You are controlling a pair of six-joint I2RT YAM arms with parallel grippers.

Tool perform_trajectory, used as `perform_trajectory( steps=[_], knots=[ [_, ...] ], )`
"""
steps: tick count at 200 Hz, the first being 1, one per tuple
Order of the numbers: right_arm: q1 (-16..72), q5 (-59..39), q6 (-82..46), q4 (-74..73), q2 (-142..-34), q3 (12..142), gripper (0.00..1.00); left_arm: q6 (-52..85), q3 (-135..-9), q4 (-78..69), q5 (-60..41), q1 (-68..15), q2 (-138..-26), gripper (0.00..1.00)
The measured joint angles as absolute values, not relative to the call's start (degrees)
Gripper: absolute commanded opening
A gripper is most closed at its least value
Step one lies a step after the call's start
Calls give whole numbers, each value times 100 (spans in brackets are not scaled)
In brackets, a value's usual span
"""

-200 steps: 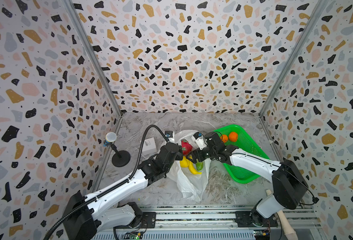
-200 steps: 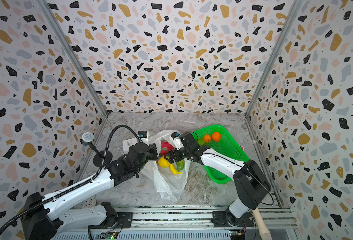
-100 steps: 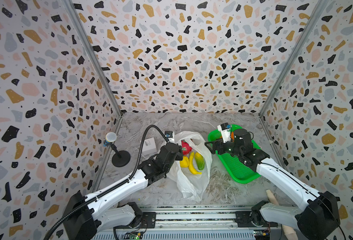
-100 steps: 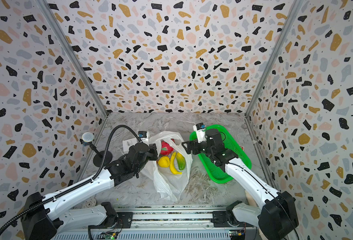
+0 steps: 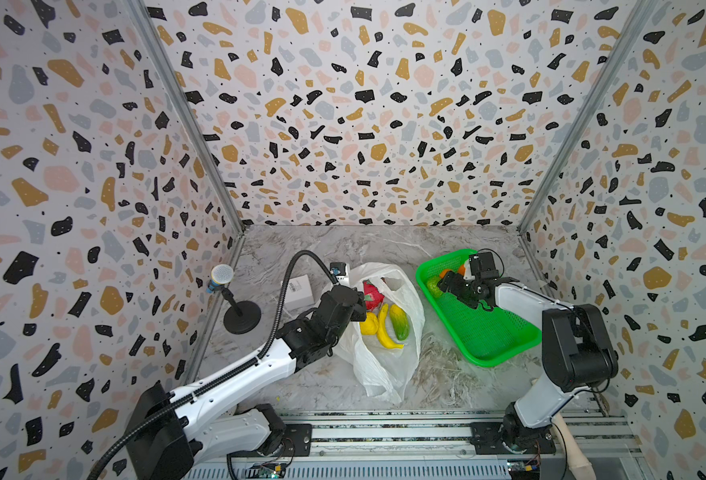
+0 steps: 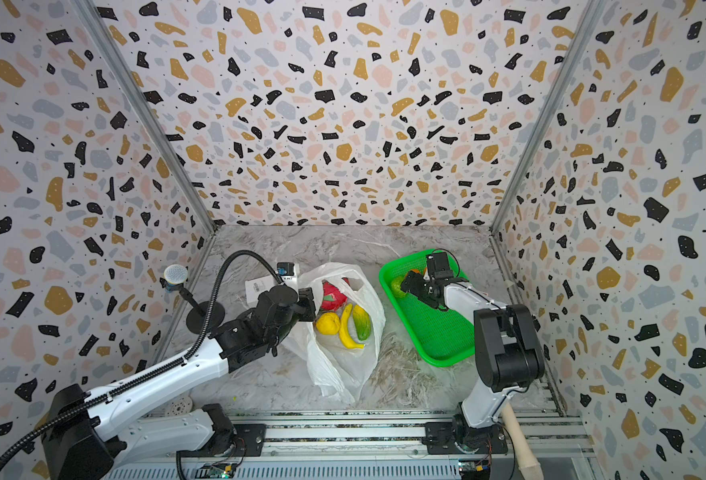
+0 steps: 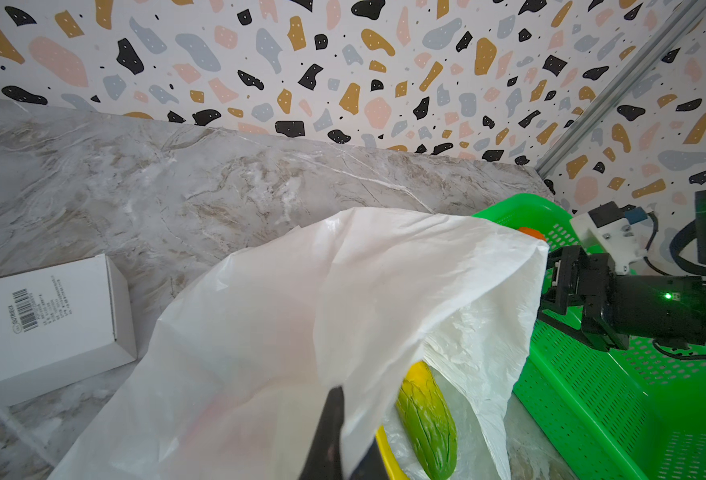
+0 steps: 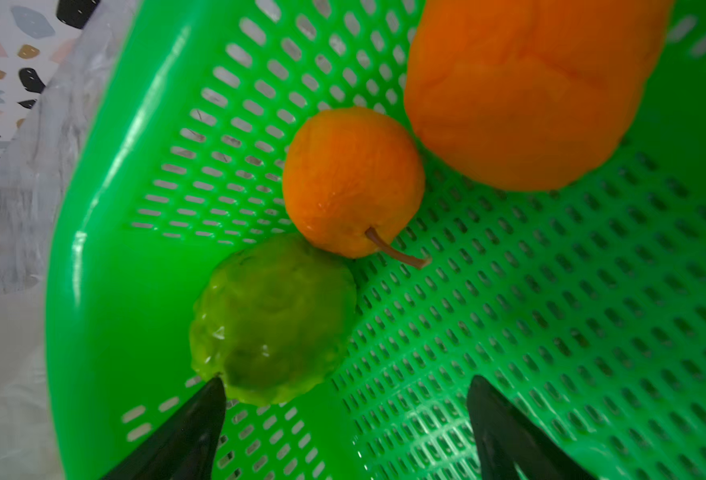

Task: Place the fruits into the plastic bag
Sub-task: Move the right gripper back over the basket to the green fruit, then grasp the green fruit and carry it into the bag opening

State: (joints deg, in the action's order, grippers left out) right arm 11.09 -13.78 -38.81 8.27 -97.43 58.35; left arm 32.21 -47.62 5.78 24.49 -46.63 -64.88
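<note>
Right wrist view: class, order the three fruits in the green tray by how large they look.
1. The cropped orange fruit: largest, though perhaps just nearer the camera.
2 and 3. The green round fruit and the stemmed orange fruit: too alike to rank.

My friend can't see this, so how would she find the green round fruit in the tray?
Find the green mesh tray to the right of the plastic bag. At its far end, three fruits sit close together. The green round fruit is the bumpy one beside the stemmed orange; both its neighbours are orange.
</note>
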Motion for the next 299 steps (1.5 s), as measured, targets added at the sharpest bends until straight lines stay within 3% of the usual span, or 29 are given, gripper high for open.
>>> perform_trajectory(
  steps=[131,198,231,278,299],
  knots=[
    [1120,-2300,-4294,-95,-10438,5996,88,3218,-4748,591,2449,-4663,-6508,0],
    [1197,-2279,-4519,-239,-10615,6012,66,3212,-4748,596,2451,-4663,-6606,0],
    [1197,-2064,-4480,-82,-10108,5754,59,3214,-4748,596,2451,-4663,-6628,0],
    [1284,-1835,-4036,189,-8510,5478,58,3221,-4748,593,2451,-4663,-6628,0],
    [1732,-1809,-3592,272,-7852,5422,58,3236,-4748,591,2449,-4663,-6628,0]
  ],
)
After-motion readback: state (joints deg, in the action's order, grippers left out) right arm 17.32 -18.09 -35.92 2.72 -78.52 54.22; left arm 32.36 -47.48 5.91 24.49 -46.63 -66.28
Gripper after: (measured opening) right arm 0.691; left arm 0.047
